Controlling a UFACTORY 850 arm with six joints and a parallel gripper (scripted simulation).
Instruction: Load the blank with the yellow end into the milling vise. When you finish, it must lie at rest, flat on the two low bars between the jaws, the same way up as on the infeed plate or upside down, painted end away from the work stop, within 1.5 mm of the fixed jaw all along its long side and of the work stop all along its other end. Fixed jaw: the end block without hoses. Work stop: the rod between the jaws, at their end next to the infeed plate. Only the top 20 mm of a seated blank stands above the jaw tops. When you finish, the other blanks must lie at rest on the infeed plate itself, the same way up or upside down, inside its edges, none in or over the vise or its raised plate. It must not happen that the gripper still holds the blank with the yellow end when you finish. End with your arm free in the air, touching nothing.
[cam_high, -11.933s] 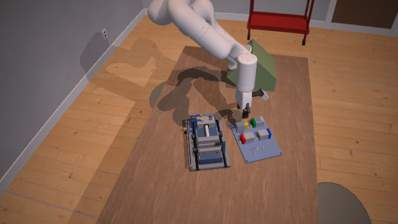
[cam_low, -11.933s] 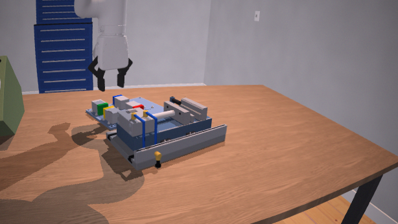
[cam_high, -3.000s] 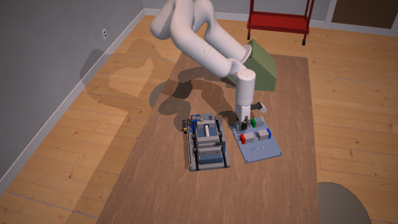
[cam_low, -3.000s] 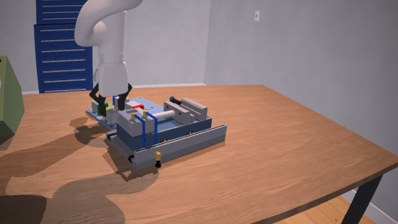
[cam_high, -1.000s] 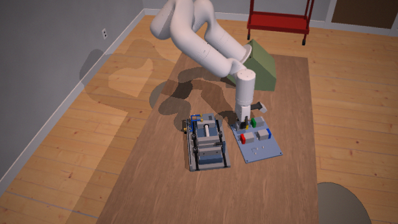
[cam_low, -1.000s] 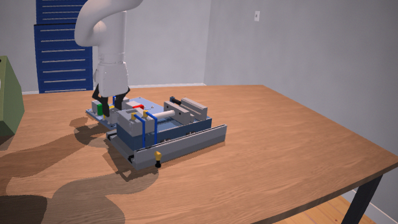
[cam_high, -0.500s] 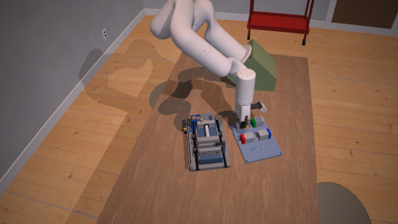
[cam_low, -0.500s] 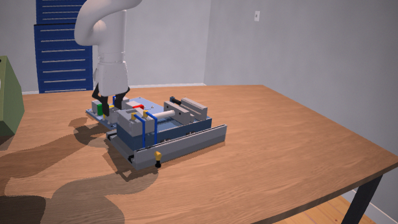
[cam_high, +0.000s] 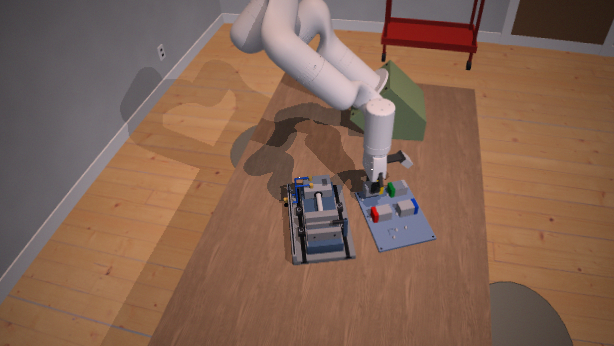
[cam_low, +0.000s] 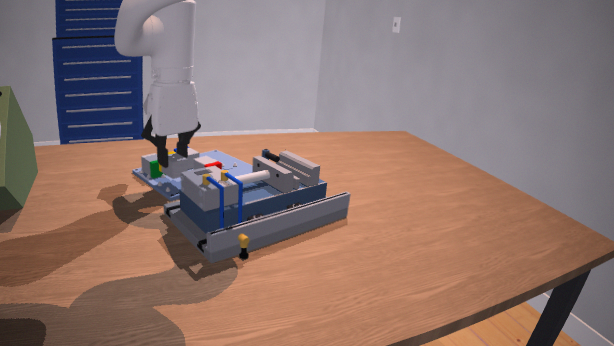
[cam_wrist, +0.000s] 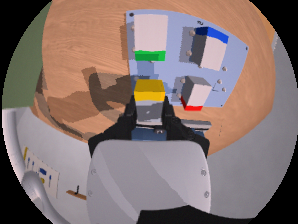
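Observation:
The blank with the yellow end (cam_high: 381, 190) (cam_wrist: 150, 90) is between the fingers of my gripper (cam_low: 173, 160) (cam_wrist: 149, 102), which is shut on it. It is low over the infeed plate (cam_high: 415, 232) (cam_wrist: 235, 60), at the corner nearest the vise's hose end; in the wrist view it looks slightly raised, the exact gap unclear. Its yellow end points toward the green-ended blank (cam_high: 400, 188) (cam_wrist: 150, 32). No blank shows between the fixed jaw (cam_high: 325, 235) (cam_low: 302, 167) and the moving jaw (cam_high: 322, 216) (cam_low: 272, 174). The work stop (cam_high: 338, 222) (cam_low: 271, 156) is a dark rod at their plate-side end.
The red-ended blank (cam_high: 384, 213) (cam_wrist: 199, 90) and the blue-ended blank (cam_high: 406, 208) (cam_wrist: 212, 52) stand on the infeed plate. Small round pins stick up from it. The hose block (cam_high: 316, 186) (cam_low: 210, 187) with blue hoses is beside my gripper. A green pedestal (cam_high: 410, 110) is behind.

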